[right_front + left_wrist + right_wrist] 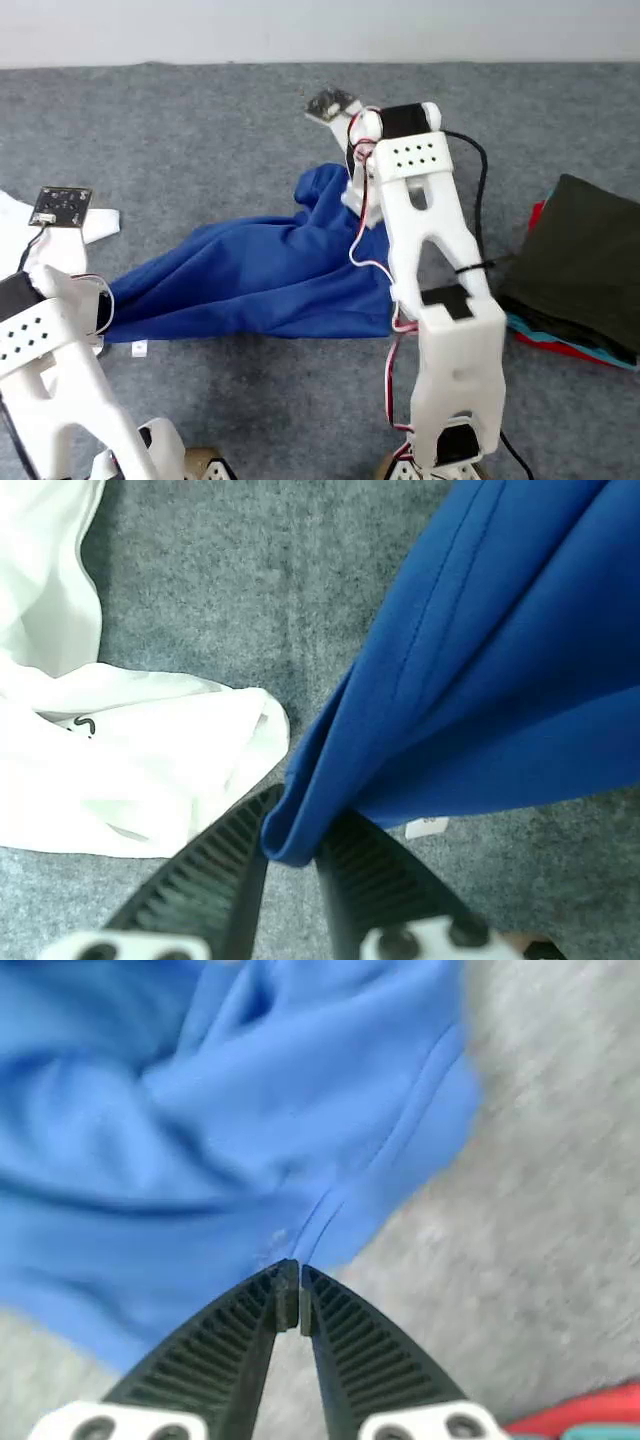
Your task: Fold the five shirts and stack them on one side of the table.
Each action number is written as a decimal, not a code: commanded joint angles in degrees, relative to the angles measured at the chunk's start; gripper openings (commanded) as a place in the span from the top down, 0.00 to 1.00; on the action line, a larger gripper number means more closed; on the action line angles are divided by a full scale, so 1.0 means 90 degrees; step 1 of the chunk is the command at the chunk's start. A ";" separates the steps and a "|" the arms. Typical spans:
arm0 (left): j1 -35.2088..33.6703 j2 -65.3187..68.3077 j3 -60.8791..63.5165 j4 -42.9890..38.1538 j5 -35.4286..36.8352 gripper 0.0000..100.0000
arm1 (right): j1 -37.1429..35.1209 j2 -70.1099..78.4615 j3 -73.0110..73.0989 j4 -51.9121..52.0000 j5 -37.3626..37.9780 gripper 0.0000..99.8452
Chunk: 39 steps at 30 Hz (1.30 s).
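Blue shirt strung out between the two arms, about three shirts done by the look of it.

From where I stand, a folded stack (580, 265) sits at the right edge of the high view, dark on top with teal and red edges under it, so I'd guess three are finished. The blue shirt (250, 275) is unfolded in the middle of the grey table (200, 130), and a crumpled white shirt (120, 770) waits at the left edge, so two are left. The blue one's long axis runs diagonally, from lower left up to the upper centre, where it bunches and lifts. The left gripper (290, 855) is clamped on a folded edge at the low end. The right gripper (290, 1305) has its jaws pressed together and seems to pinch the hem at the raised end.
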 commanded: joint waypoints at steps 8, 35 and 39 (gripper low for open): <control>-0.0010 -0.0156 -0.0034 -0.0127 0.0049 0.99 | -0.1109 -0.1822 0.3341 0.0239 -0.0068 0.99; -0.0010 -0.0156 -0.0034 -0.0098 0.0020 0.99 | -0.1187 0.0581 -0.0020 -0.2486 -0.0391 0.99; -0.0010 -0.0156 -0.0034 -0.0107 0.0020 0.99 | -0.1187 0.0591 -0.0762 -0.1197 -0.0410 0.99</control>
